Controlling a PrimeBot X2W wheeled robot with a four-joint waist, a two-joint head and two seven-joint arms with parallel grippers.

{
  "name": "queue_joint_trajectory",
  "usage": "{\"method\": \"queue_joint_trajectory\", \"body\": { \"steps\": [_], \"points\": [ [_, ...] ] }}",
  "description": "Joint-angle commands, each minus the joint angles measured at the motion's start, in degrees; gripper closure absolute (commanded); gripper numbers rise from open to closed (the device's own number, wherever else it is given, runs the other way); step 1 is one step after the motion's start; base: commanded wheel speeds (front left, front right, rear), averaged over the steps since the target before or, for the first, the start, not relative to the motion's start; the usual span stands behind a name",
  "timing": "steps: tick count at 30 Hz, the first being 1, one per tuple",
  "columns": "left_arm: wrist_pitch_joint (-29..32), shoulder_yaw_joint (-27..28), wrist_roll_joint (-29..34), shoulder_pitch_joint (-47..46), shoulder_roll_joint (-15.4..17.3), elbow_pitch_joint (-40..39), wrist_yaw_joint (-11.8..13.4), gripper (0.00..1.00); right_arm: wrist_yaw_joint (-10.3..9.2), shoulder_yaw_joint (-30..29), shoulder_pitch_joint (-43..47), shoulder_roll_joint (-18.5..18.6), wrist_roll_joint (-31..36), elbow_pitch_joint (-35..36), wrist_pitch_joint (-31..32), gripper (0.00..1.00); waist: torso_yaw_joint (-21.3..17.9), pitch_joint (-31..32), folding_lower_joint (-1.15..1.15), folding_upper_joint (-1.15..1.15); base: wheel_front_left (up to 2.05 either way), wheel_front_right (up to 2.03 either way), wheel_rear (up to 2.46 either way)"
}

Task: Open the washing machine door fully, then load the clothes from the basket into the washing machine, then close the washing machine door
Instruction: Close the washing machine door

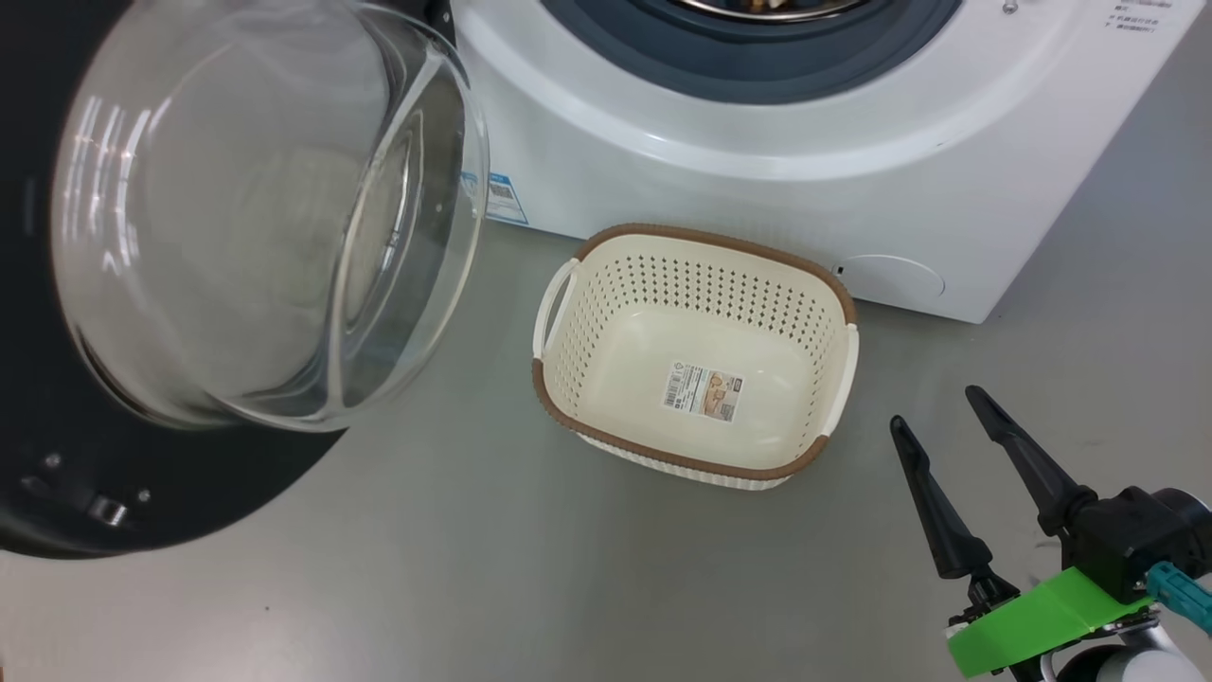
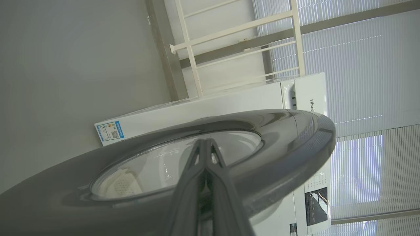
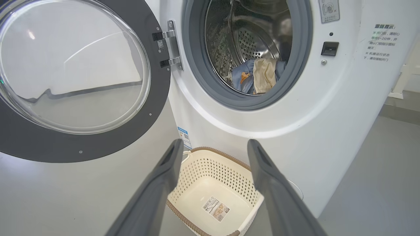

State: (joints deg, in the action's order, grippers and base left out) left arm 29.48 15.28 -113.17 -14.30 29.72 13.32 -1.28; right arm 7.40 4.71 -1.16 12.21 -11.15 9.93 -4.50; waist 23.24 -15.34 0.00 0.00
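The washing machine door (image 1: pixel 246 227) stands swung out to the left, its glass dome facing me. Inside the washing machine (image 1: pixel 757 142), light blue and cream clothes (image 3: pixel 257 75) lie at the bottom of the steel drum (image 3: pixel 252 36). The cream basket (image 1: pixel 720 242) sits on the floor before the machine with just a label sticker inside. My right gripper (image 1: pixel 933 407) hovers open to the basket's right, holding nothing; in its wrist view it (image 3: pixel 215 141) points at the basket (image 3: pixel 216 152). My left gripper (image 2: pixel 206 141) is shut, lying close along the door's outer face (image 2: pixel 279 144); whether it touches is unclear.
Grey floor (image 1: pixel 568 568) spreads in front of and to the right of the basket. A white railing (image 2: pixel 229 49) and window blinds (image 2: pixel 361 65) stand behind the machine. The door's hinge (image 3: pixel 170 49) sits at the left of the opening.
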Motion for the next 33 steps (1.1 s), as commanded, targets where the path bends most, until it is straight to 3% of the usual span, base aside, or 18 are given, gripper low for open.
{"method": "queue_joint_trajectory", "body": {
  "steps": [1,16,33],
  "points": [
    [1.37,1.5,-0.31,0.46,2.4,-2.7,-0.71,1.0,0.09,1.13,-0.27,-0.26,-0.34,1.13,-0.61,0.0,-0.34,0.65,0.0,0.0,0.0,0.0,0.0],
    [7.08,-1.81,-0.38,9.92,0.21,-16.57,-1.06,1.0,0.09,0.56,1.15,-3.32,0.07,-0.85,-2.63,0.0,-3.81,5.17,0.0,0.0,0.0,0.0,0.0],
    [9.65,-7.52,-0.05,12.32,-4.03,-20.86,-1.27,1.0,0.09,0.18,3.2,-6.86,0.94,-3.16,-4.31,0.0,-11.54,10.25,0.0,0.0,0.0,0.0,0.0]
  ]
}}
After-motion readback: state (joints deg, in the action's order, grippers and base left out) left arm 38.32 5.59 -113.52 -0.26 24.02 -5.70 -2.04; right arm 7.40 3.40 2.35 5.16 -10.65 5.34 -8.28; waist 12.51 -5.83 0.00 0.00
